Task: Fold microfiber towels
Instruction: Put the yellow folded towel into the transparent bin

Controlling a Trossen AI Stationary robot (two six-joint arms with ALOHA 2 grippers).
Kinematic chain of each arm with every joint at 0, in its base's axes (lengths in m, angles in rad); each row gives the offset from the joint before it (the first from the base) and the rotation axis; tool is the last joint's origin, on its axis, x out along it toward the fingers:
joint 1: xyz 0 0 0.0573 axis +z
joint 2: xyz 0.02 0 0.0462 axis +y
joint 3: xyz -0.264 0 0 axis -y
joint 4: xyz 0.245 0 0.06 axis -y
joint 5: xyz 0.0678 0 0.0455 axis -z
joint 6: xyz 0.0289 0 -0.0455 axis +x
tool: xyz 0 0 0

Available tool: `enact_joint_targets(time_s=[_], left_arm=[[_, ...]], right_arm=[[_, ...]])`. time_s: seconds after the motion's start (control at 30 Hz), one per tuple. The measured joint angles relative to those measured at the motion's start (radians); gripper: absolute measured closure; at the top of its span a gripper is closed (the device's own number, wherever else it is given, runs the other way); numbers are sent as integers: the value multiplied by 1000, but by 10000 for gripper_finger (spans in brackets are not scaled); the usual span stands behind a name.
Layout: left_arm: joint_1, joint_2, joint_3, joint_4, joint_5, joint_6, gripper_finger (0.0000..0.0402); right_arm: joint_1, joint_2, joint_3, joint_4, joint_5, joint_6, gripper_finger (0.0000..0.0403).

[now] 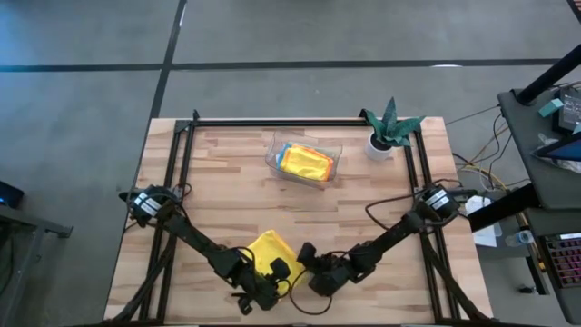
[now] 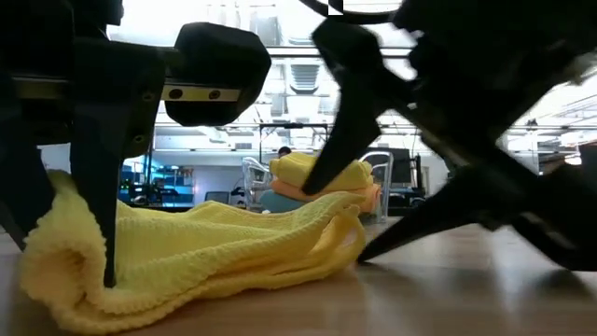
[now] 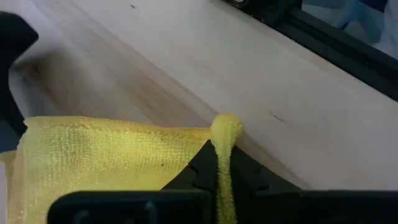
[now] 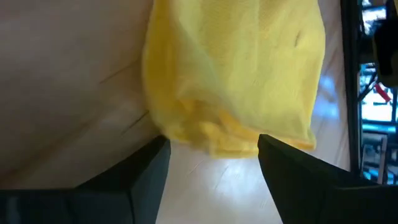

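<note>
plainly soft, light and floppy, the yellow towel (image 1: 269,252) at the table's (image 1: 227,182) near edge, pinched at one corner by the left gripper (image 3: 217,180), right gripper (image 4: 211,149) spread just off its hem; best taken at corners.

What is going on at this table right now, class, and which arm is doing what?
Two robot arms are working on a yellow towel at the near edge of the wooden table. The left gripper is shut on an edge of the cloth. The right gripper stands open right by the towel, holding nothing. Farther back, a clear tray holds folded towels, beside a small potted plant.
</note>
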Motion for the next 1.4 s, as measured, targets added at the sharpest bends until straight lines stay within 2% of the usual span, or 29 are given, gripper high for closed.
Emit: enact_joint_targets(time_s=[0.3,0.77,0.93,1.03,1.1,1.27,1.4], left_arm=[[-12,0,1,0,0,-28,401],[-19,-5,2,-8,-1,-53,401],[-19,-18,2,-7,-8,-53,401],[-20,-32,2,-8,-34,-53,401],[-20,-40,2,-5,-48,-52,401],[-11,-50,3,-5,-86,-48,401],[12,-50,3,-7,-142,-47,401]], right_arm=[[-28,59,50,4,-40,-135,172],[-27,60,48,30,-122,-144,249],[-23,59,47,30,-115,-137,270],[-23,43,49,-40,-34,-34,276],[-24,21,49,-127,36,93,277],[-20,-65,39,-455,38,352,278],[17,-143,19,-545,21,529,278]])
